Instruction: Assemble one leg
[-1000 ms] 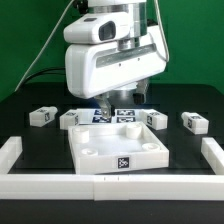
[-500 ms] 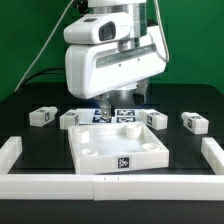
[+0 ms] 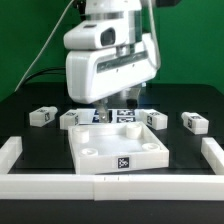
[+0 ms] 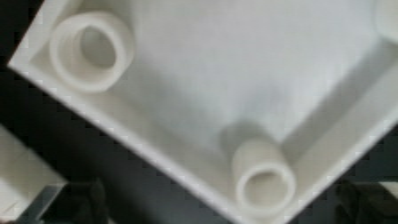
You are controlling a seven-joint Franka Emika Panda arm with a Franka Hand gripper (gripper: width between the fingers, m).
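Step in hand: judged to be the reach for the tray-like panel; no leg is lifted and none is seated in a socket
Hand (image 3: 120,102): hangs low behind the tray-like panel (image 3: 120,140), over the marker board (image 3: 122,116); fingers appear spread wide, with nothing between them
Legs: four alike, loose on the dark surface (image 3: 30,140); outer left leg (image 3: 42,116) and inner left leg (image 3: 69,120) at the exterior view's left; inner right leg (image 3: 155,118) and outer right leg (image 3: 193,122) at its right; all lie beside the panel's far corners, apart from it
Panel in wrist view: white floor (image 4: 214,90); two round corner sockets (image 4: 93,48) (image 4: 267,180), both empty
Border bars: left bar (image 3: 10,155), front bar (image 3: 110,186) and right bar (image 3: 213,155); well clear of the hand
Handling advice: later, take an inner leg, as both lie nearest; centre the fingers on its flat sides before closing; lift it clear of the panel's rim; line it up squarely over an empty socket; lower it straight
Risk: an off-centre grip may tilt the stubby block; the rim may catch it
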